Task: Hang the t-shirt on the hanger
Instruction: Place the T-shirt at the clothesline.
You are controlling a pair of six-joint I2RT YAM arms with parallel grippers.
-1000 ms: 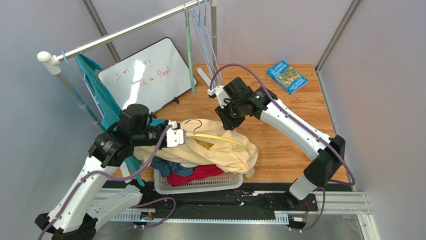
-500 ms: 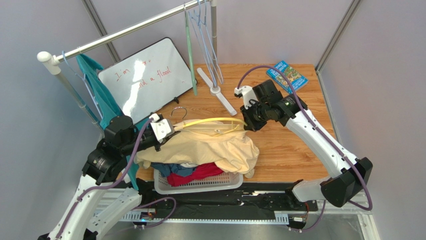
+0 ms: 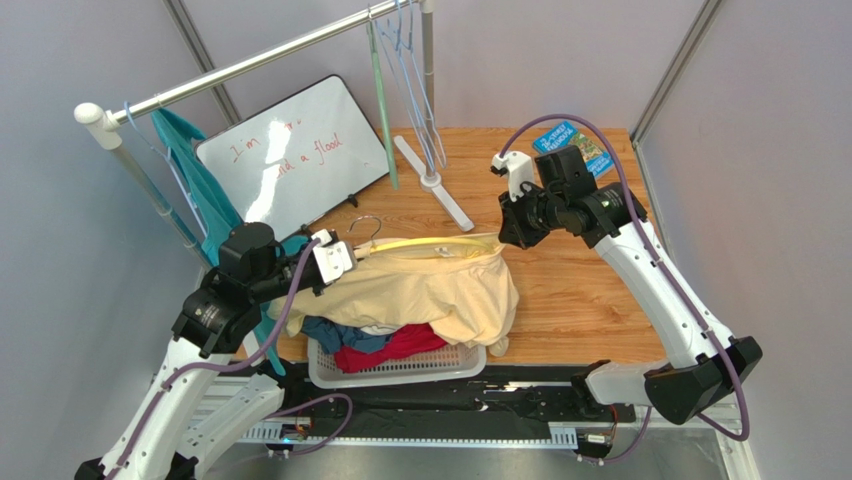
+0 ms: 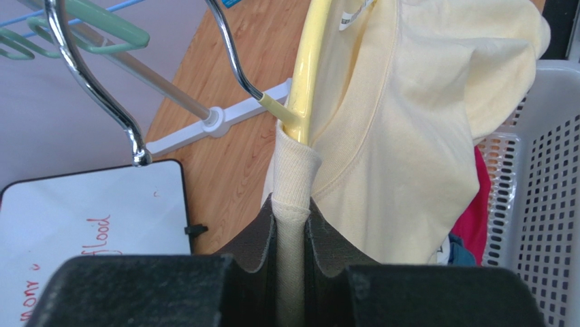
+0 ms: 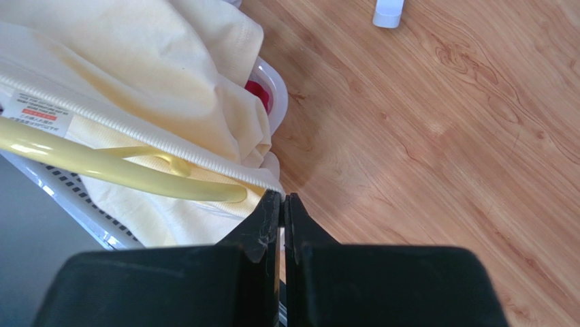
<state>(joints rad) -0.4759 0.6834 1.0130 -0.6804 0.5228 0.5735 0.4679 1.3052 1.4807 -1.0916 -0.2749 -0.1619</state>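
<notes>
At 9 o'clock in the overhead view, our left tool (image 3: 338,258) is narrowed onto the ribbed neck of the t-shirt (image 3: 430,290), pinching it just below where the silver hook (image 3: 365,225) meets the hanger (image 3: 425,241). The hanger lies across from 9 to 3 o'clock with its arm inside the neck opening. The shirt body drapes toward 6 o'clock over the white basket (image 3: 400,368) at the near edge of the table (image 3: 580,290). At 3 o'clock our right tool (image 5: 281,199) is closed tight. The collar's ribbed edge runs into its tips, so we judge it grips the far side of the neck. To do this step well, we should hold the collar taut, draw it past the hanger's 3 o'clock end, and avoid tugging the fabric out of the left pinch.
</notes>
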